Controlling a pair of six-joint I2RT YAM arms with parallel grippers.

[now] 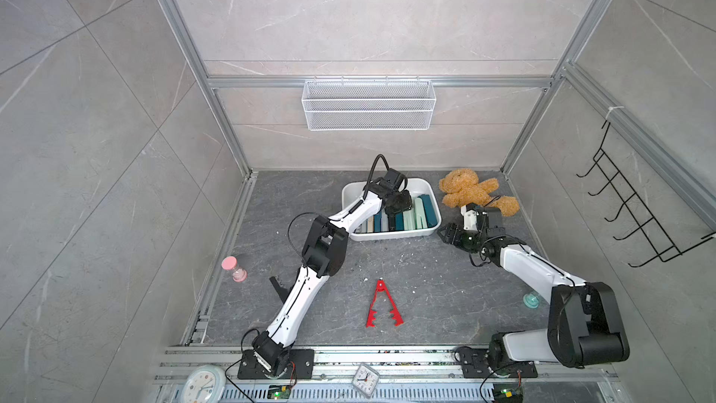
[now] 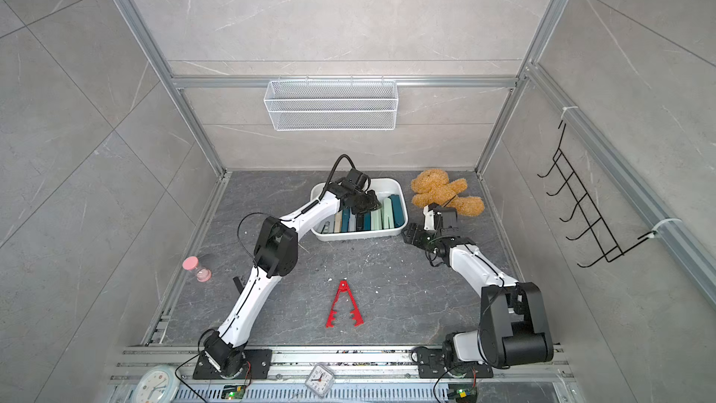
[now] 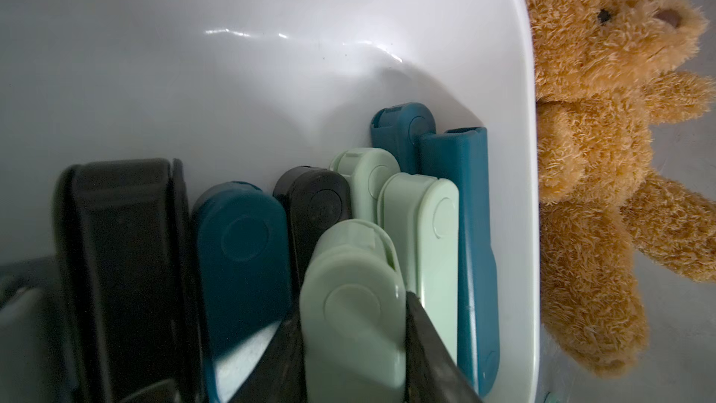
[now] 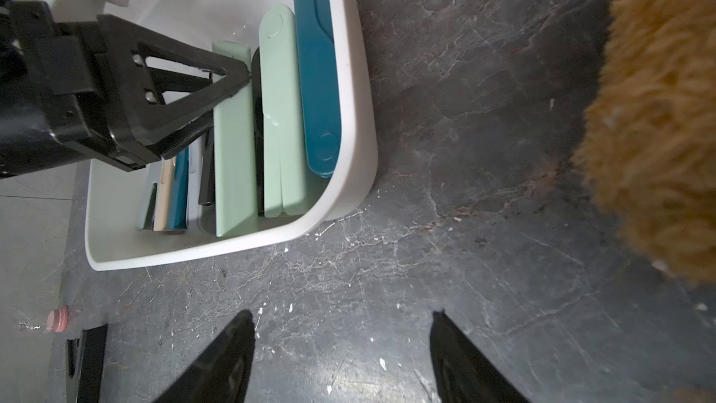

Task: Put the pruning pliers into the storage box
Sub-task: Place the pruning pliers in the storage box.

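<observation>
Pliers of mint green stand in the storage box, pinched by the left claw; the right claw gapes wide, empty, at the box's four o'clock.

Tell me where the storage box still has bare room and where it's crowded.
Bare: the storage box floor between the pruning pliers' ends and the far rim. Crowded: the near half, pliers side by side, with the left gripper closed on the mint green pliers.

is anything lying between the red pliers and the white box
Nothing visible: the floor between the red pliers and the storage box is bare but for white specks. The left gripper does sit over the box, gripping a mint green pliers.
</observation>
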